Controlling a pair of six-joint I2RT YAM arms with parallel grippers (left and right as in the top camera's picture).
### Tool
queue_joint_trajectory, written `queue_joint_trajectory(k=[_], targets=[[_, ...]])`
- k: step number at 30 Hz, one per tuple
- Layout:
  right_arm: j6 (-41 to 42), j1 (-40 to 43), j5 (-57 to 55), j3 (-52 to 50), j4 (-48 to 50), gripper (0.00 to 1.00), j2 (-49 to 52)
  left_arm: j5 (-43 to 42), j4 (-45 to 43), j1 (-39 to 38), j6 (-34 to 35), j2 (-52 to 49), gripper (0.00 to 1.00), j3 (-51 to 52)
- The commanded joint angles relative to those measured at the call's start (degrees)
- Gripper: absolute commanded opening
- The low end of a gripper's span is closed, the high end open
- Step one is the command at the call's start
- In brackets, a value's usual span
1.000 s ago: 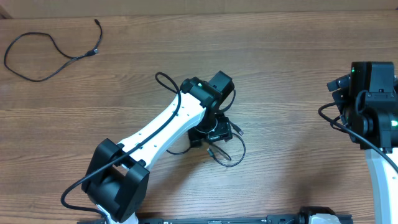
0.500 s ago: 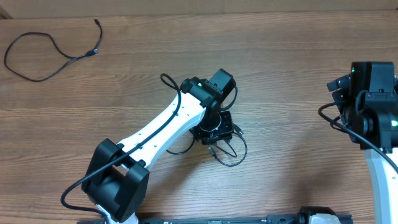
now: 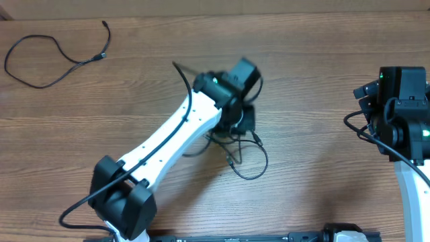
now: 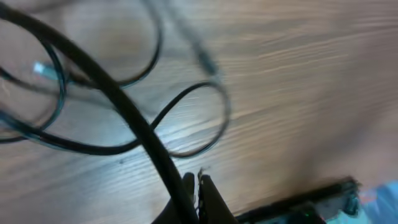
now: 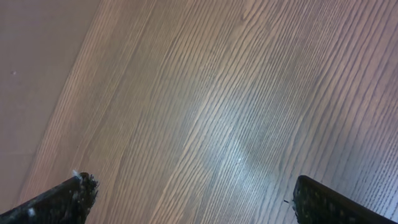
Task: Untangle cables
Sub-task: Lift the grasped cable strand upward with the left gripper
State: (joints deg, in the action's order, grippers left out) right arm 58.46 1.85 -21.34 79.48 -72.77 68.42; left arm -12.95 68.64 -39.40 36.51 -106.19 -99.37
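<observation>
A tangle of thin black cables [image 3: 236, 144] lies at the table's middle, with one loop [image 3: 250, 166] trailing toward the front. My left gripper [image 3: 246, 122] hangs over the tangle's far edge. In the left wrist view its jaws [image 4: 198, 185] are shut, and a black cable strand [image 4: 124, 106] runs up taut from them across the picture. Below it, more cable loops [image 4: 205, 121] rest on the wood. A separate cable [image 3: 54, 59] lies spread out at the far left corner. My right gripper [image 5: 196, 199] is open above bare wood, holding nothing.
The right arm [image 3: 403, 101] stands at the table's right side, well away from the tangle. The left arm's own thicker black wire [image 3: 183, 84] arcs above its forearm. The table's far edge [image 3: 215, 13] runs along the top.
My left gripper has closed on a strand and moved toward the far side. The tangle has been drawn out after it, and its loops have shifted. The right arm has not moved.
</observation>
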Motion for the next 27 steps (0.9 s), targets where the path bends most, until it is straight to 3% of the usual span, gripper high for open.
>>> queue_joint_trajectory(k=[1, 6, 10, 15, 20, 27], targets=[[-0.22, 0.15, -0.9, 0.42, 0.22, 1.0, -0.15, 1.73, 2.73, 0.0, -9.79, 1.44, 0.04, -14.47], [-0.22, 0.15, -0.9, 0.42, 0.22, 1.0, -0.15, 3.3, 6.16, 0.5, -14.71, 1.44, 0.04, -35.34], [-0.22, 0.15, -0.9, 0.42, 0.22, 1.0, -0.15, 3.69, 5.55, 0.68, -21.44, 1.49, 0.04, -44.98], [-0.22, 0.15, -0.9, 0.42, 0.22, 1.0, -0.15, 8.5, 3.91, 1.64, -23.3, 2.05, 0.04, -54.69], [-0.22, 0.15, -0.9, 0.42, 0.22, 1.0, -0.15, 11.63, 3.02, 3.37, -23.23, 2.19, 0.04, -57.77], [-0.22, 0.15, -0.9, 0.42, 0.22, 1.0, -0.15, 10.45, -11.72, 5.35, -22.88, 2.89, 0.04, -60.0]])
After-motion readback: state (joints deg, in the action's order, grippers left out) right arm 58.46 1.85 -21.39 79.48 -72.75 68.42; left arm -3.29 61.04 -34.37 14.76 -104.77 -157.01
